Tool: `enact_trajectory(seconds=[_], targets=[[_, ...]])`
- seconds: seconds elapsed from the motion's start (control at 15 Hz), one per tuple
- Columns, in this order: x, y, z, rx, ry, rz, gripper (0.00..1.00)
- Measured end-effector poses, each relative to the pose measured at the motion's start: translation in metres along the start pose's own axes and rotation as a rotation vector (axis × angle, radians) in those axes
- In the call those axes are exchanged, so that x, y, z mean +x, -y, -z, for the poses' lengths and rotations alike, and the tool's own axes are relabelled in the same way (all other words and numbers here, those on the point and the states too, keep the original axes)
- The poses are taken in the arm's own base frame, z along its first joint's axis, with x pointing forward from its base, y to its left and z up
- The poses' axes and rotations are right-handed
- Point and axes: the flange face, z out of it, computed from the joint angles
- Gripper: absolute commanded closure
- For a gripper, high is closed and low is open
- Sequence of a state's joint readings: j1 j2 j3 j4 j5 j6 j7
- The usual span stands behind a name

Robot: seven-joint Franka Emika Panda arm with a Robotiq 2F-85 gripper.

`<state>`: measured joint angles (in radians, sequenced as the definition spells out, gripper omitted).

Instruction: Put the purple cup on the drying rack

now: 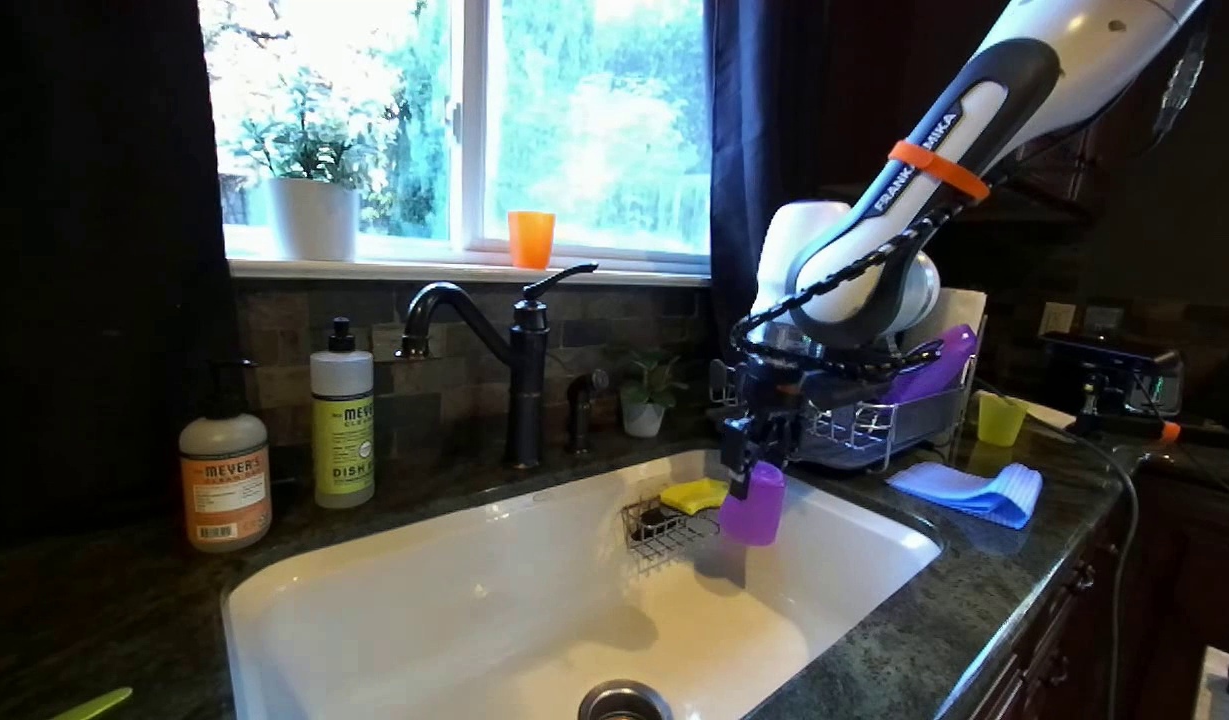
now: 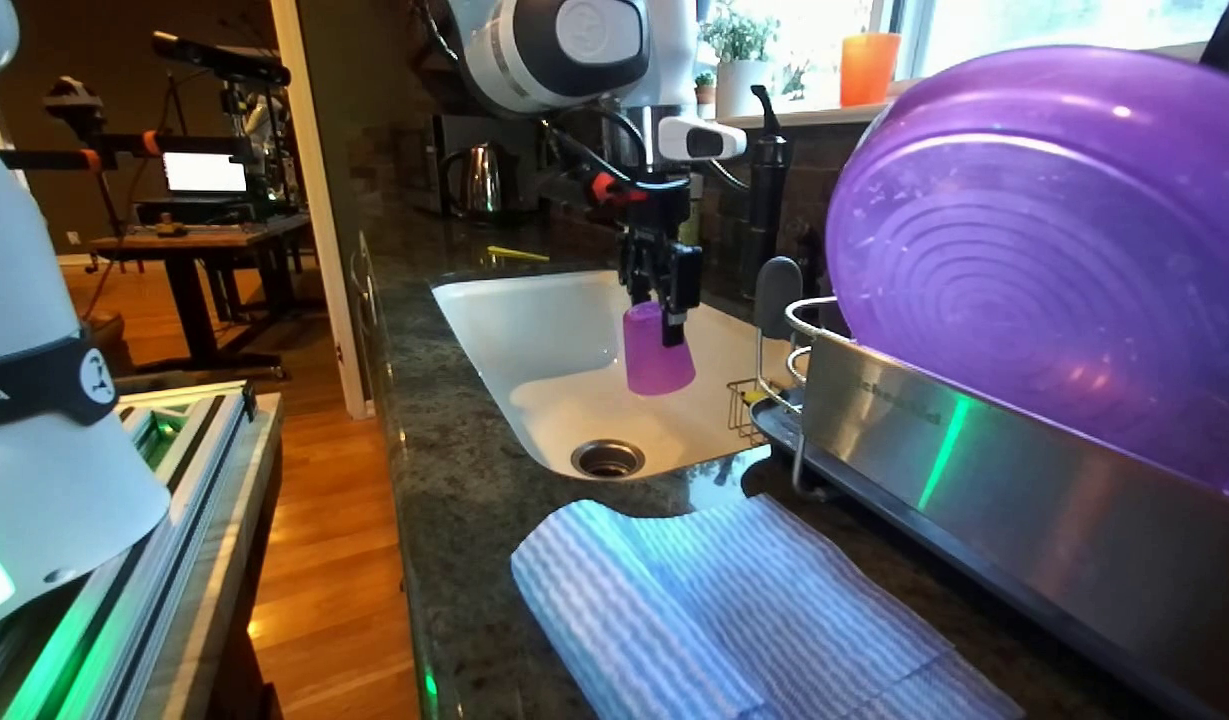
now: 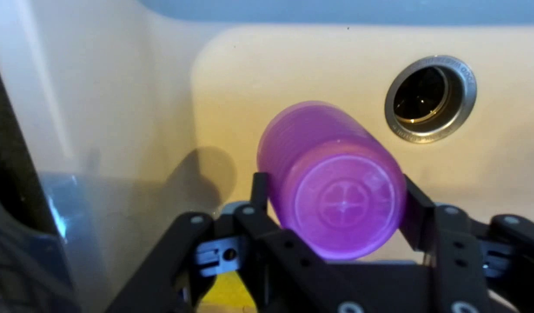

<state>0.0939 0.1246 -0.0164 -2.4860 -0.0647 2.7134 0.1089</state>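
A cup is showing bright purple, another cup orange, the drying rack silver-grey; a cloth is bearing blue-and-white stripes.

The wrist view looks down past the claw; an exterior view faces the window beyond; an exterior view, near the rack, faces the claw. All share the sink.

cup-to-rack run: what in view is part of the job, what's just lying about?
Job:
purple cup, upside down
gripper, holding it
rack, where it should go

Lying about:
sponge
cloth
orange cup
lime cup
pump bottle
dish soap
bowl, standing in the rack
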Motion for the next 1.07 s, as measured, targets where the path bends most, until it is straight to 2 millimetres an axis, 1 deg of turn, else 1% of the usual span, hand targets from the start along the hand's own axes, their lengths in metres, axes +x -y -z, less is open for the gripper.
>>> enact_trajectory(seconds=[0.2,0.4,0.53,0.67,0.73,0.8,0.87,0.93,1.07], targets=[[0.003,-0.002,0.043,0.007,-0.017,0.006,0.55],[-0.005,-0.006,0.087,0.008,0.012,0.028,0.55],[-0.014,-0.018,0.116,0.008,0.037,0.033,0.55],[-0.023,-0.036,0.145,0.025,0.042,0.032,0.55],[-0.026,-0.045,0.159,0.029,0.018,0.025,0.3],[-0.028,-0.051,0.168,0.029,-0.003,0.019,0.3],[-0.028,-0.051,0.17,0.029,-0.007,0.018,0.3],[-0.028,-0.05,0.168,0.028,-0.003,0.022,0.55],[-0.026,-0.048,0.163,0.027,0.008,0.025,0.55]])
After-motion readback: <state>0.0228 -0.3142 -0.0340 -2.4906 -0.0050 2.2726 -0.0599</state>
